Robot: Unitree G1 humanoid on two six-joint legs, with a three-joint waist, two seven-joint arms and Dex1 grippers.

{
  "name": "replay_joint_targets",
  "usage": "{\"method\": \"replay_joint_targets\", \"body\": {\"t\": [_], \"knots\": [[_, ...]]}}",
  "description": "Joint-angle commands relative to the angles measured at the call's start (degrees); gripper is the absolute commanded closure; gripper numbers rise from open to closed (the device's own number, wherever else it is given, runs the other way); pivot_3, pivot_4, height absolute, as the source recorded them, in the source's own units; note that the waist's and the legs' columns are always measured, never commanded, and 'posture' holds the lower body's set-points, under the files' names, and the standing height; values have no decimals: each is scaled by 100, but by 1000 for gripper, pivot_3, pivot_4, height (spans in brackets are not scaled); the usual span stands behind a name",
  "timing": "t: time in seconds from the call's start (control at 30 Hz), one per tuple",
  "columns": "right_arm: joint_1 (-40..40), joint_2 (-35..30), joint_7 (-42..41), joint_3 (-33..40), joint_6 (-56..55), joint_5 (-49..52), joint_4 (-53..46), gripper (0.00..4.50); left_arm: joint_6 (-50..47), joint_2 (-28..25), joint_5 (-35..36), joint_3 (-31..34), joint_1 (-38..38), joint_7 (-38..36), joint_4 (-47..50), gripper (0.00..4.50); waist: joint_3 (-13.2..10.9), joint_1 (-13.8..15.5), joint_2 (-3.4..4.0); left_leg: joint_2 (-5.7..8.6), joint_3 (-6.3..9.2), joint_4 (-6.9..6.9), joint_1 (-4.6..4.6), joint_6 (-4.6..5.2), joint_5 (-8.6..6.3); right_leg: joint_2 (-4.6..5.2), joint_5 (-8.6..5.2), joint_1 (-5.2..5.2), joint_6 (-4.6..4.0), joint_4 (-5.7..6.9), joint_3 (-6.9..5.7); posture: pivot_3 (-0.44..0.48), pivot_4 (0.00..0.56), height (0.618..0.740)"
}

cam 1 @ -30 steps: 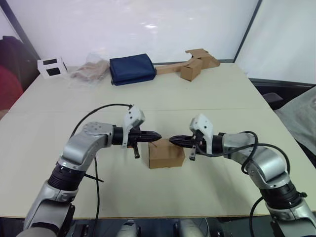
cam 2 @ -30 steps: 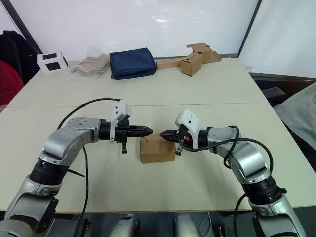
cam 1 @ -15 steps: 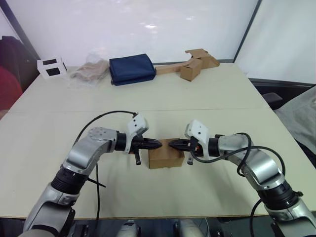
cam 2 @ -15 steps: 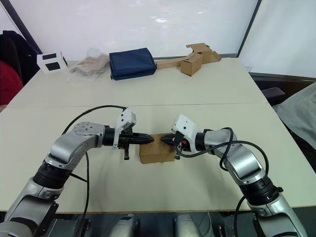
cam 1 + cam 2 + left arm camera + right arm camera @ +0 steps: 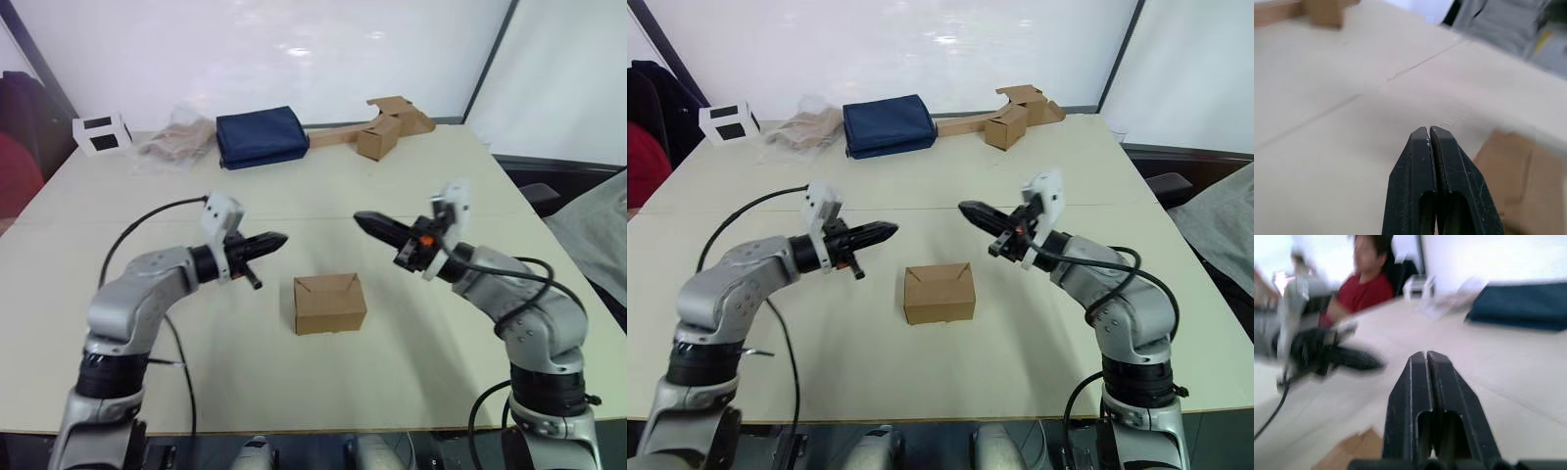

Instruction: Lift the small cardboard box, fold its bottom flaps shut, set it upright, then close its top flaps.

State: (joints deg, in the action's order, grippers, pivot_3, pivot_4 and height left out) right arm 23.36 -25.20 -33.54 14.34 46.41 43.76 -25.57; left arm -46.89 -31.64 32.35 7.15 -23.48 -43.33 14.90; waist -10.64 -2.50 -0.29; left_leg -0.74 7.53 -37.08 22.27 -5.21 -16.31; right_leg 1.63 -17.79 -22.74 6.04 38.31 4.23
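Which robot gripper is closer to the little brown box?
Left, just barely. The left gripper hovers up-left of the small cardboard box; the right gripper hovers above it, farther back.

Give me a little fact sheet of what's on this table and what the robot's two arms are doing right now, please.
box: small cardboard box upright on the table, top flaps shut
left gripper: jaws shut, raised clear of the box, on its left
right gripper: jaws shut, raised clear of the box, on its right
far edge: navy bag, white-and-black small box, heap of cardboard pieces, crumpled plastic bag
person: red shirt, beside the table
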Motion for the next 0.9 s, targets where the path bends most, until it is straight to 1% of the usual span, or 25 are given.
{"method": "replay_joint_targets", "body": {"t": [0.03,0.07,0.1,0.13,0.17,0.2,0.23,0.3,0.37,0.47,0.77,0.9], "knots": [[-632,-481,81,423,293,205,-366,4500,-53,-277,362,507,637,-244,225,4454,0,10,0,0,-1,0,0,0,0,1,0,0,0,-1,0,0,150,740],[-850,-638,52,415,283,116,-391,4500,25,-347,284,510,863,-230,245,4454,0,14,0,1,-2,-1,2,0,0,1,0,0,0,-4,0,0,150,740],[-1044,-754,-3,449,359,197,-389,4500,-112,-409,356,540,1030,-221,258,4454,0,15,0,1,-3,-4,1,0,0,2,0,2,0,-3,0,0,150,740],[-1215,-825,-150,557,606,633,-341,4500,-297,-464,533,590,1189,-278,299,4454,0,15,0,1,-4,-5,-2,0,0,2,0,5,0,-2,1,0,150,740],[-1349,-863,-190,627,739,829,-265,4500,-270,-497,581,581,1366,-359,363,4454,0,14,0,1,-5,-6,-4,0,0,1,0,7,0,-1,1,0,150,740],[-1465,-905,-239,674,800,893,-136,4500,-38,-546,423,478,1600,-436,378,4454,0,8,1,1,-4,-6,-5,0,0,0,0,8,0,0,1,0,150,740],[-1638,-1065,-403,630,704,733,-51,4500,142,-589,299,398,1839,-516,378,4454,0,7,0,0,-5,-4,-9,1,-1,-1,0,11,0,0,2,0,150,740],[-1910,-1358,-653,553,488,430,54,4500,392,-635,296,388,2194,-744,436,4454,0,7,2,0,-9,0,-11,1,-1,-1,0,12,0,-6,4,0,150,740],[-2086,-1543,-797,531,327,310,101,4500,358,-588,475,513,2317,-712,460,4454,0,12,1,0,-12,2,-10,2,-1,0,0,11,0,-11,5,0,150,740],[-2437,-1885,-1096,387,26,-63,56,4500,580,-698,328,499,2556,-844,311,4454,2,23,5,-2,-11,-1,-16,2,-1,-3,0,16,-1,-8,4,0,150,740],[-2591,-1981,-1152,-10,-400,-569,75,4500,704,-656,423,472,2399,-858,20,4454,1,15,4,-2,-13,1,-25,3,-3,-2,-1,27,0,-13,5,0,150,740],[-2557,-1893,-1119,9,-424,-539,66,4500,693,-665,464,449,2409,-914,27,4454,1,16,4,-2,-13,1,-24,3,-2,-2,-1,27,0,-13,5,0,150,740]]}}
